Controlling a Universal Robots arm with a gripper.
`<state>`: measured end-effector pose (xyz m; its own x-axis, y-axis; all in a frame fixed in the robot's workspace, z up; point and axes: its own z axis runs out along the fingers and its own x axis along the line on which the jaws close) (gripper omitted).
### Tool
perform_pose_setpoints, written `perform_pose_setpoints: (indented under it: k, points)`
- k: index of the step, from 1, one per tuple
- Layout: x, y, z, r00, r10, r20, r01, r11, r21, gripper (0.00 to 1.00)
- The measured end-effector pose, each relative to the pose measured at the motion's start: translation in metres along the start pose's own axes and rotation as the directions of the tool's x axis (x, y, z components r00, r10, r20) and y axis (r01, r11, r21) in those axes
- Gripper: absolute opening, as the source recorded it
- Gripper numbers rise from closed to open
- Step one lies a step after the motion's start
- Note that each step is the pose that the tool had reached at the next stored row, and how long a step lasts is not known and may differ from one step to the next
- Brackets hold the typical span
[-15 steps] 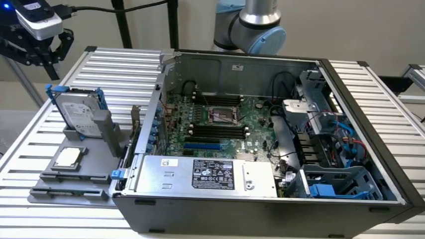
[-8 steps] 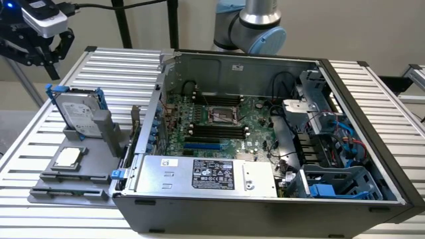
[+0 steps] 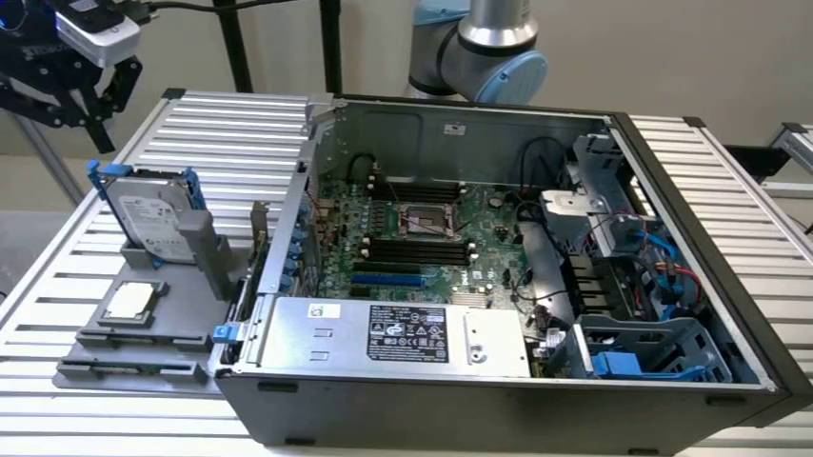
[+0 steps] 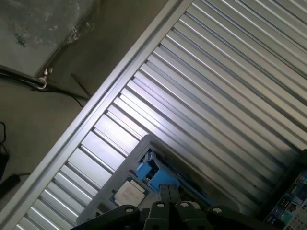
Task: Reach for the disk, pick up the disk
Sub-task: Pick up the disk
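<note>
Computer case open; disk upright in holder.

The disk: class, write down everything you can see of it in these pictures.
The disk is a flat silver-grey hard drive with a white printed label, framed by blue plastic rails. It stands on edge, leaning back, slotted into a grey holder on the ribbed metal table, at the exterior view's left of the open computer case. The gripper hangs above it, not touching.

open computer case, motherboard, ribbed metal table
</note>
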<state>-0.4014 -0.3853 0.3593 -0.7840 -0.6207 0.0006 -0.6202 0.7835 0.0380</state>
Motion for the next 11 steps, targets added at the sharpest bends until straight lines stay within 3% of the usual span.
perform_pose_setpoints:
  k: [6, 11]
  points:
    - [0.0, 0.0001, 0.0, 0.9939, -0.11, -0.0041, 0.11, 0.994, -0.0001, 0.11]
    - [0.0, 0.0, 0.0, 0.98, -0.199, -0.0075, 0.199, 0.9801, -0.0006, 0.11]
